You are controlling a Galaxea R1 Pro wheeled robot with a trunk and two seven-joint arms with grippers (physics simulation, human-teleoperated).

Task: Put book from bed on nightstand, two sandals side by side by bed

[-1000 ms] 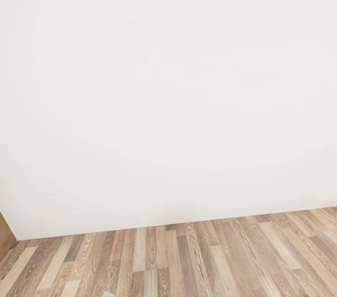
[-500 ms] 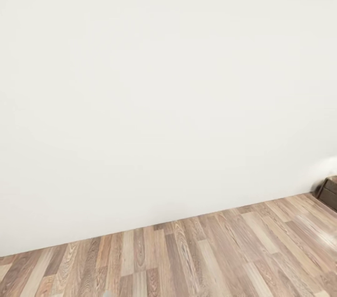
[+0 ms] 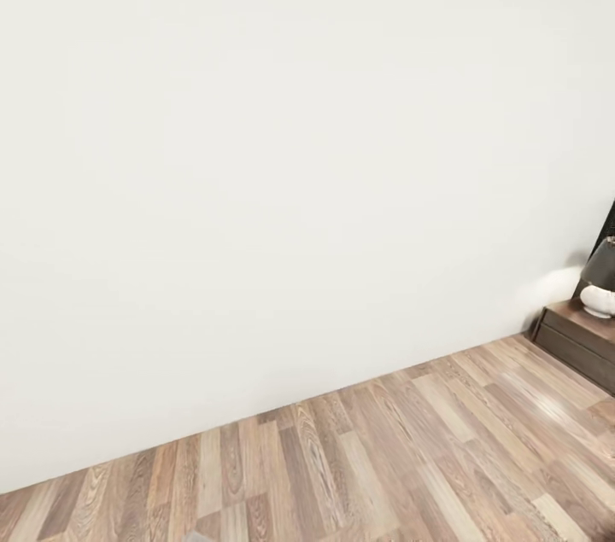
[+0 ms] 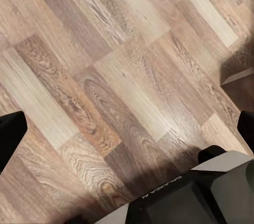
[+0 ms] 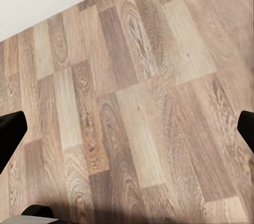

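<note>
A dark brown nightstand (image 3: 581, 341) stands against the white wall at the far right of the head view. The book and the two sandals are out of view, and only a brown corner of the bed shows at the right edge of the left wrist view. My left gripper (image 4: 127, 131) hangs open over bare wood-plank floor, its dark fingertips (image 4: 10, 134) far apart with nothing between them. My right gripper (image 5: 127, 131) is open as well, above the floor close to the base of the wall, and holds nothing.
A lamp (image 3: 600, 290) with a dark shade and white base sits on the nightstand. A plain white wall (image 3: 282, 166) faces me across grey-brown plank floor (image 3: 410, 457). My own dark base (image 4: 196, 197) shows in the left wrist view.
The head view has swung to the right: the brown edge at the far left has left the picture, and the nightstand with its lamp has come in at the right.
</note>
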